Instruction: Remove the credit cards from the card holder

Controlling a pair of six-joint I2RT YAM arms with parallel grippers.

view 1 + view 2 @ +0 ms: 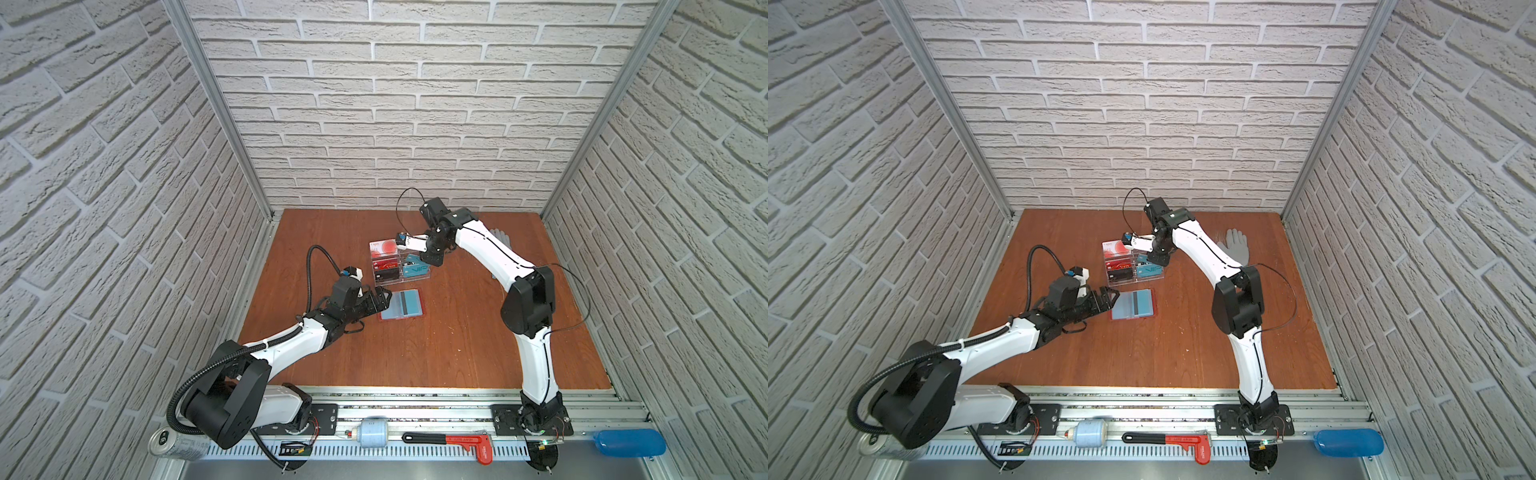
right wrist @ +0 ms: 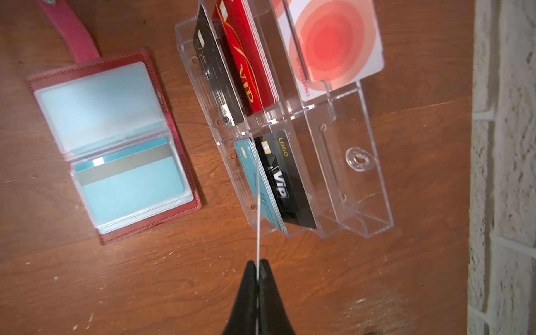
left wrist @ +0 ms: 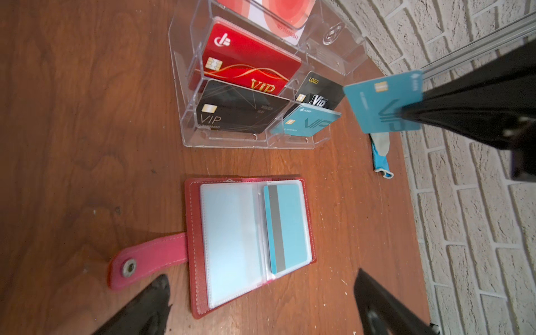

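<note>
The red card holder [image 1: 384, 316] [image 3: 193, 232] [image 2: 174, 136] lies open on the wooden table, snap tab spread out. In one of its clear sleeves sits a teal credit card [image 3: 290, 229] [image 2: 136, 185] [image 1: 411, 302] with a dark stripe; the other sleeve looks pale blue. My left gripper [image 1: 385, 300] [image 3: 261, 275] is open, its fingers just off the holder's near edge, low over the table. My right gripper [image 2: 257, 265] [image 3: 406, 111] [image 1: 432, 261] is shut on a teal chip card [image 3: 380, 101] [image 2: 257, 220], held edge-on above the teal stack in the acrylic stand.
A clear acrylic tiered stand [image 1: 388, 282] [image 3: 333, 34] [image 2: 356, 188] with red, black, white and teal VIP cards is just behind the holder. A grey glove [image 1: 1237, 245] [image 3: 381, 156] lies at the back right. A can [image 1: 174, 444], red wrench [image 1: 457, 442] and blue bottle [image 1: 629, 442] rest on the front rail.
</note>
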